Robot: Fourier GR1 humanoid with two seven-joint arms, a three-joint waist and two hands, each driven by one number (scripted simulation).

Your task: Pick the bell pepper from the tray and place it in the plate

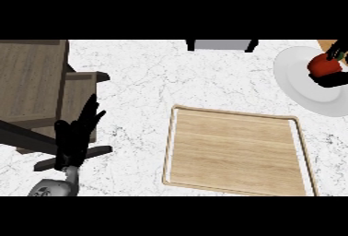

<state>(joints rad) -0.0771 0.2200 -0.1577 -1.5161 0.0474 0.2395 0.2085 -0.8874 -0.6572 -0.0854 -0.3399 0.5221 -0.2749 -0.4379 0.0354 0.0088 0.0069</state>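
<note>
Black fingers of the right hand (333,79) curl about the red bell pepper (322,66) at the view's right edge; pepper held, not yet released. Directly beneath the hand: white plate (293,76), partly cut off by the frame's right side, the pepper over its right portion; whether it touches the plate cannot be told. Below and to the left of that hand: wooden tray (234,152), nothing on it. Judgement: pick done, carry done; release and withdrawal remain. Room: white marble counter (142,83) between plate and tray gives a free path back; the plate's rim lies just beside the tray's upper right corner. Far left: left hand (76,133), fingers straight, resting, holding nothing.
</note>
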